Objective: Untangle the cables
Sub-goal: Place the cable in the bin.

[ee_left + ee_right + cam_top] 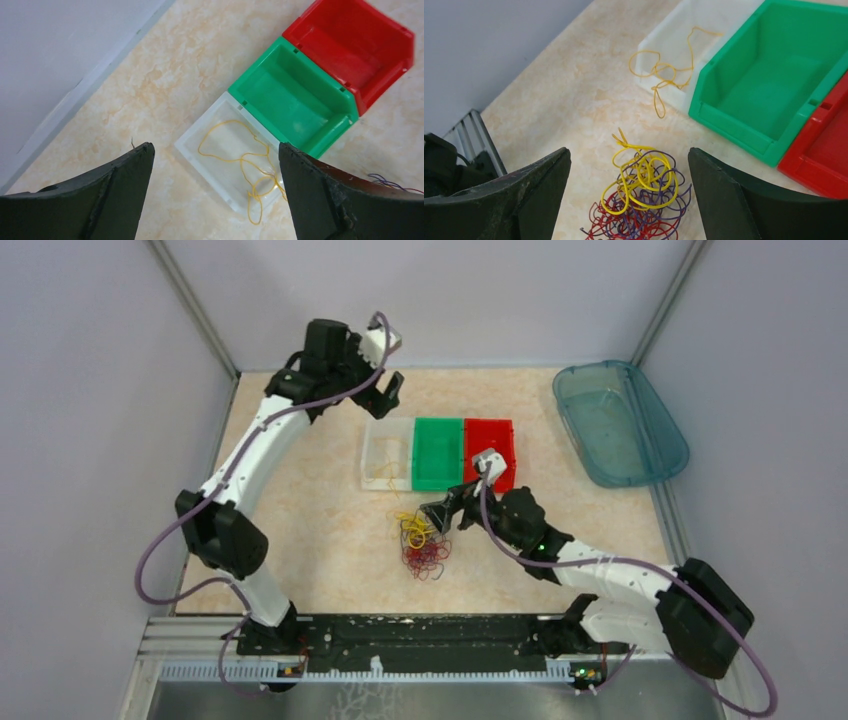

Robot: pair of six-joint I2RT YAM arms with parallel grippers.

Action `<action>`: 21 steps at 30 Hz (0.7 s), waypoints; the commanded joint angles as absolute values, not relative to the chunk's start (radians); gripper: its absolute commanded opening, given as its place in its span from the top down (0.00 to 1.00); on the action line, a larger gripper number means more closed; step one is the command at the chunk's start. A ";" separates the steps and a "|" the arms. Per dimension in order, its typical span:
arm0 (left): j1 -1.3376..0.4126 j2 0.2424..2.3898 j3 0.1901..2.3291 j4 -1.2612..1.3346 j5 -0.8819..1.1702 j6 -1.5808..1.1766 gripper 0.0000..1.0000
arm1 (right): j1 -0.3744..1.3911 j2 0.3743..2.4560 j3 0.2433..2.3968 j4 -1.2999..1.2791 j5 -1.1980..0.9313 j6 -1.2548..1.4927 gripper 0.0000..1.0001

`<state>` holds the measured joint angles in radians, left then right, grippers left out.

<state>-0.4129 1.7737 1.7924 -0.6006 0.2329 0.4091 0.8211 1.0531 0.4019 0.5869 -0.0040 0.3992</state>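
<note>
The cables [424, 545] lie as one small tangle of thin yellow, red and dark purple wire on the table, in front of three small bins. My right gripper [440, 512] hovers open just right of and above the tangle [644, 200], whose yellow loops lie on top between the fingers. One loose yellow wire [218, 156] rests in the clear bin [206, 177], with one end hanging over its near edge. My left gripper [215, 150] is raised above that bin [366, 455], open and holding nothing.
A green bin [437, 453] and a red bin [492, 445] stand in a row right of the clear one. A teal tray [620, 420] sits at the back right. Walls close in the table on three sides.
</note>
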 commanded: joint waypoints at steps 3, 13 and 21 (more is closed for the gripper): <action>-0.341 1.539 1.642 -0.673 0.403 0.362 0.02 | 0.817 1.253 0.507 0.547 -0.120 0.319 0.13; -0.339 1.456 1.376 -0.601 0.392 0.401 0.12 | 0.863 1.514 0.575 0.596 -0.215 0.293 0.22; -0.343 1.441 1.312 -0.539 0.433 0.443 0.15 | 0.903 1.368 0.370 0.593 -0.198 0.392 0.70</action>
<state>-0.3405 1.4651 1.3510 -0.5972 0.3908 0.4057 0.8951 1.4826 0.4503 0.5659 -0.1928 0.3283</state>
